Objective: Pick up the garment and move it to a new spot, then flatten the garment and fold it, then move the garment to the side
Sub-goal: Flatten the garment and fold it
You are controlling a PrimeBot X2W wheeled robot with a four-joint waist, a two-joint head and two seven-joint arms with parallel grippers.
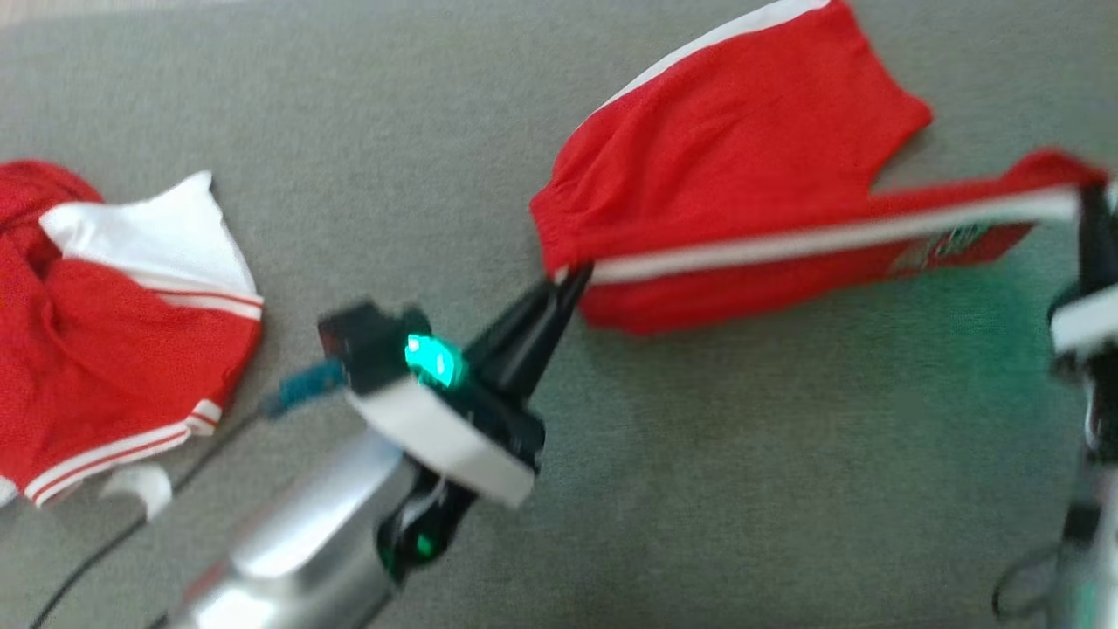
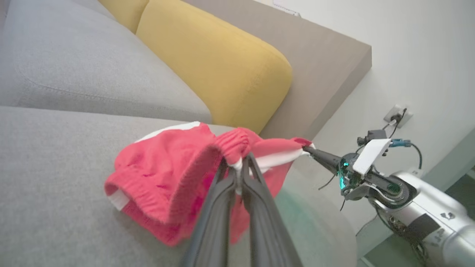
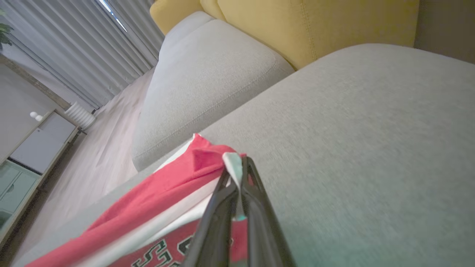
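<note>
The garment [image 1: 725, 157], red shorts with white side stripes, was stretched between the two arms and lay partly on the grey seat [image 1: 437, 114]. In the head view the left gripper [image 1: 572, 278] was closed on the waistband end of a white stripe. The right gripper [image 1: 1090, 199], blurred at that view's right edge, was closed on the far end of the same stripe, so the stripe ran taut between them while the rest of the cloth spread up that view over the seat. That view also gave a green light [image 1: 432, 360] glowing on the left wrist and a second garment [image 1: 113, 332], red and white and crumpled, lying well apart at the left. The left wrist view gave more than the head view: the elastic waistband bunched between its own shut fingers [image 2: 215, 215], the other arm pinching a corner at the right, a yellow cushion [image 2: 211, 63] behind the seat, and a socket [image 2: 396, 115] on the white wall. The right wrist view added a fold of white hem pinched at its fingertips, black lettering [image 3: 163, 252] on the red leg, too cut off to read, a further seat [image 3: 207, 74] beyond the first, curtains [image 3: 74, 44] and a pale cabinet [image 3: 37, 141] across a wooden floor [image 3: 92, 155]
</note>
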